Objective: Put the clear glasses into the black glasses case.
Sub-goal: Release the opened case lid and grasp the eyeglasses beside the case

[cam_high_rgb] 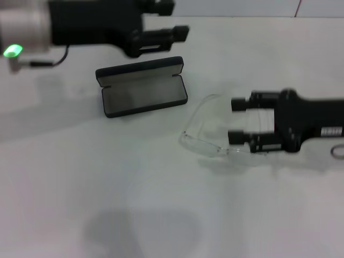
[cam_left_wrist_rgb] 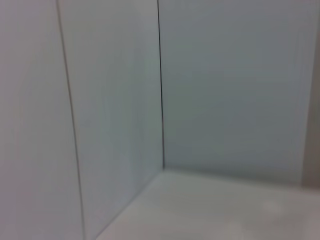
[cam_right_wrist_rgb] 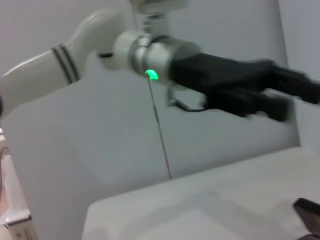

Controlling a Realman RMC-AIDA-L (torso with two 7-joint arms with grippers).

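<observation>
The black glasses case (cam_high_rgb: 142,88) lies open on the white table, its grey lining facing up and its lid tilted back. To its right the clear glasses (cam_high_rgb: 207,141) rest on the table, lenses toward the front. My right gripper (cam_high_rgb: 237,120) reaches in from the right, open, well above the table. Behind the case my left gripper (cam_high_rgb: 171,20) hovers open above the table. In the right wrist view, the left gripper (cam_right_wrist_rgb: 292,95) is seen from the side, and a corner of the case (cam_right_wrist_rgb: 307,210) shows.
White table (cam_high_rgb: 107,188) with bare surface in front of and left of the case. A pale wall (cam_left_wrist_rgb: 225,90) with vertical seams stands behind the table. The left arm's green light (cam_high_rgb: 12,51) glows at the far left.
</observation>
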